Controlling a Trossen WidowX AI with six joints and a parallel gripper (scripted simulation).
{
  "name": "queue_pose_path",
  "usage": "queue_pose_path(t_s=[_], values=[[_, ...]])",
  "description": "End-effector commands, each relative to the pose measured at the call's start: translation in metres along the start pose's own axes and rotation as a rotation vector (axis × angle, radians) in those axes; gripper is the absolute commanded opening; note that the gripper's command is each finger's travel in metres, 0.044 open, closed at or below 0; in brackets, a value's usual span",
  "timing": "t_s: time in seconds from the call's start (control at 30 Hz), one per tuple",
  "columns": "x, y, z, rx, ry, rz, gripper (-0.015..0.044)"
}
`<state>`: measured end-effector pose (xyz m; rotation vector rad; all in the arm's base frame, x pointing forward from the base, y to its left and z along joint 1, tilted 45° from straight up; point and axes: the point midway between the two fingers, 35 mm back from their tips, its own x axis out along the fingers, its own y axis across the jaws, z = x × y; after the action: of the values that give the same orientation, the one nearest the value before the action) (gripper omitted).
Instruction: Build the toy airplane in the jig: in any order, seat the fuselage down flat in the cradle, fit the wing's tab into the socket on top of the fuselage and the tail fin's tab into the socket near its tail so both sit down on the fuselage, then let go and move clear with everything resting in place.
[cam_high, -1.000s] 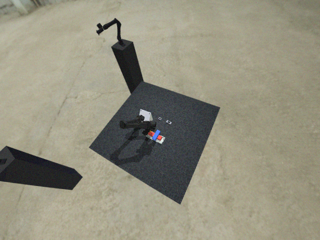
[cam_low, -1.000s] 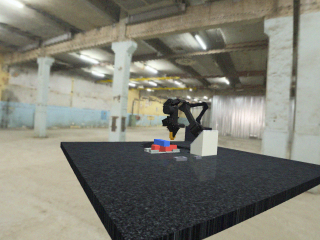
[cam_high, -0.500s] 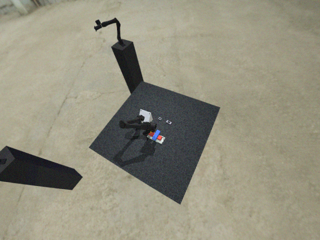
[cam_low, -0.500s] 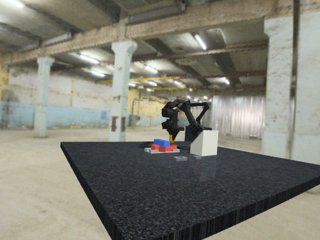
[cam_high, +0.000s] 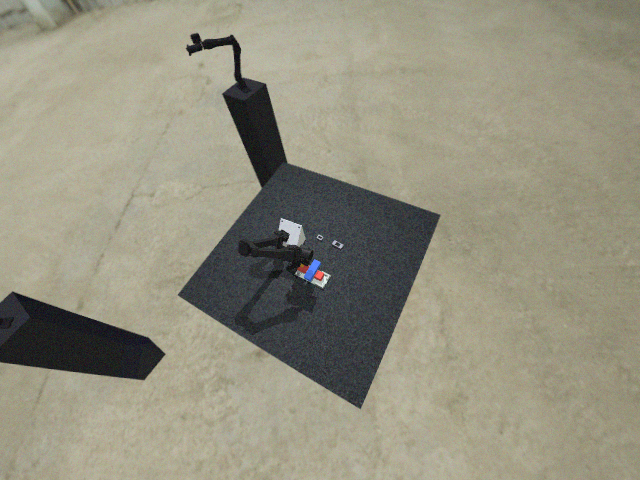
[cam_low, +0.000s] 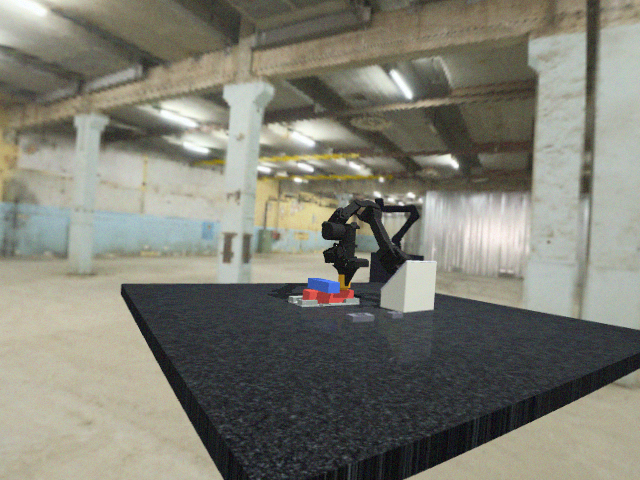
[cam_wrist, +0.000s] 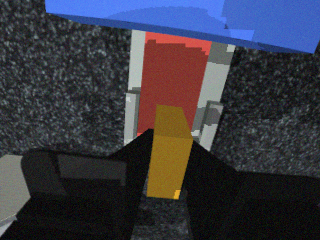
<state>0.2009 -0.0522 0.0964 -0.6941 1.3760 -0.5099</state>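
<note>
The red fuselage (cam_high: 319, 275) (cam_low: 310, 295) (cam_wrist: 172, 75) lies in the pale cradle (cam_low: 330, 304) (cam_wrist: 218, 75) and looks flat. The blue wing (cam_high: 312, 270) (cam_low: 323, 285) (cam_wrist: 175, 15) lies across the top of the fuselage; its tab and socket are hidden. My gripper (cam_low: 345, 279) (cam_wrist: 165, 136) is shut on the orange-yellow tail fin, which also shows between the fingertips in the wrist view. The fin stands upright over the tail end of the fuselage, its lower end at or just above the red top. The tail socket is hidden, so I cannot tell whether the tab is in it.
A white block with a sloped face (cam_high: 290, 230) (cam_low: 419, 286) stands near the arm. Two small pale holders, a larger one (cam_high: 340, 246) (cam_low: 360, 318) and a smaller one (cam_high: 317, 236), lie on the dark table (cam_high: 361, 310) (cam_low: 336, 387). Another arm stands on a dark pillar (cam_high: 258, 134) beyond the table.
</note>
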Motion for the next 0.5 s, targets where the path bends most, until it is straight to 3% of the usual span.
queue_pose_path(t_s=[0.0,0.07,0.2,0.47], values=[[-0.0003,-0.0002,0.0001,0.003,0.000,0.000,0.0038],[-0.0003,-0.0002,0.0001,0.003,0.000,0.000,0.0005],[-0.0003,-0.0002,0.0001,0.003,0.000,0.000,0.0000],[-0.0003,-0.0002,0.0001,0.003,0.000,0.000,0.0210]])
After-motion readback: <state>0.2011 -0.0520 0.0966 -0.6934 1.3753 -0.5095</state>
